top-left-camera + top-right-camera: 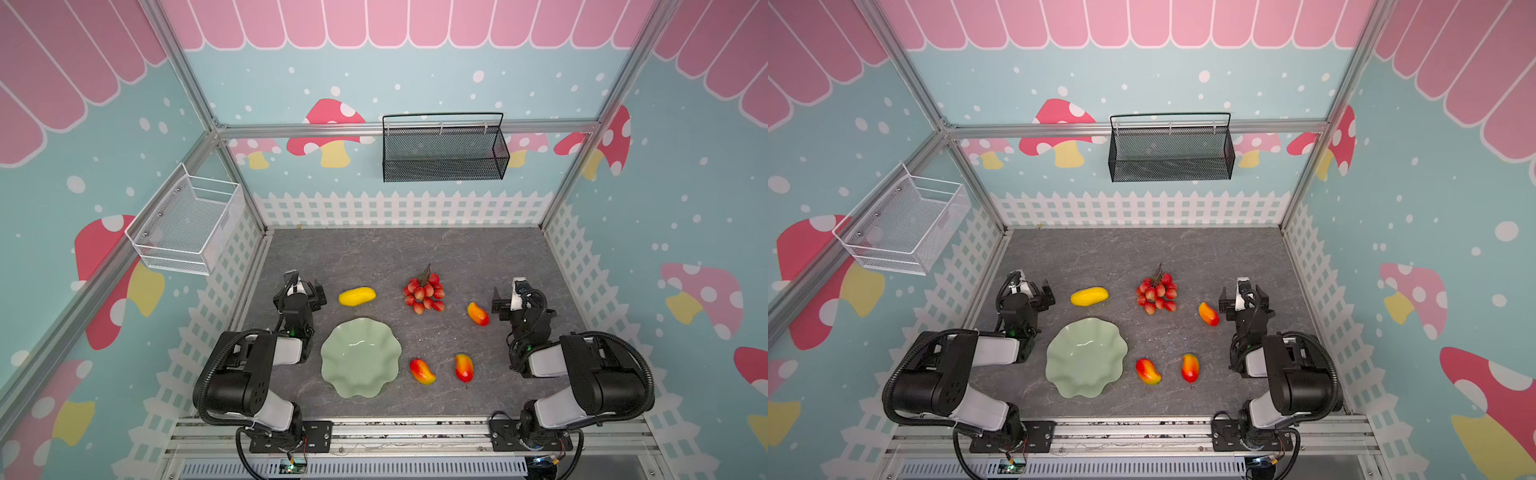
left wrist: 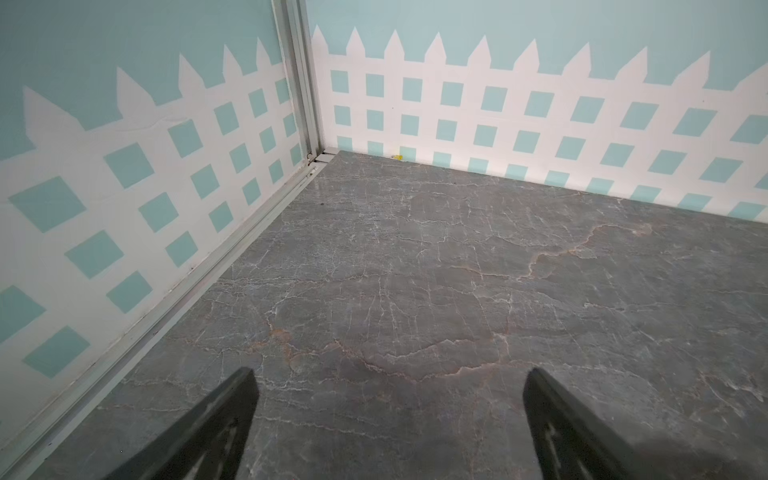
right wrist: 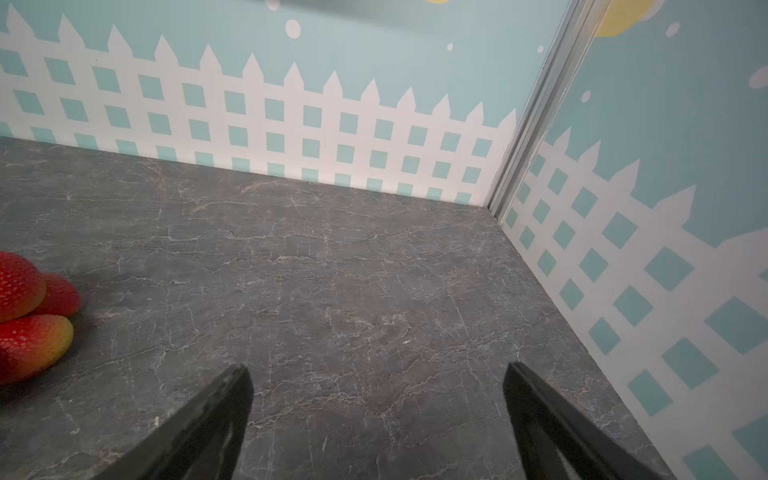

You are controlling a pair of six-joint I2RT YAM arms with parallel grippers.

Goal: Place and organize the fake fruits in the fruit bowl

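The pale green scalloped fruit bowl (image 1: 360, 358) (image 1: 1086, 357) sits empty at the front centre of the grey table in both top views. Behind it lie a yellow oblong fruit (image 1: 357, 296) and a bunch of red berries (image 1: 424, 294) (image 3: 29, 307). One red-yellow mango fruit (image 1: 478, 313) lies right of the berries. Two more mango fruits (image 1: 422, 371) (image 1: 464, 367) lie right of the bowl. My left gripper (image 1: 306, 287) (image 2: 390, 374) stands open and empty, left of the yellow fruit. Beside the far mango, my right gripper (image 1: 517, 297) (image 3: 378, 370) is open and empty too.
A black mesh basket (image 1: 444, 151) hangs on the back wall and a white wire basket (image 1: 187, 226) on the left wall. Fence-patterned walls close in the table on three sides. An aluminium rail (image 1: 407, 432) with both arm bases runs along the front edge.
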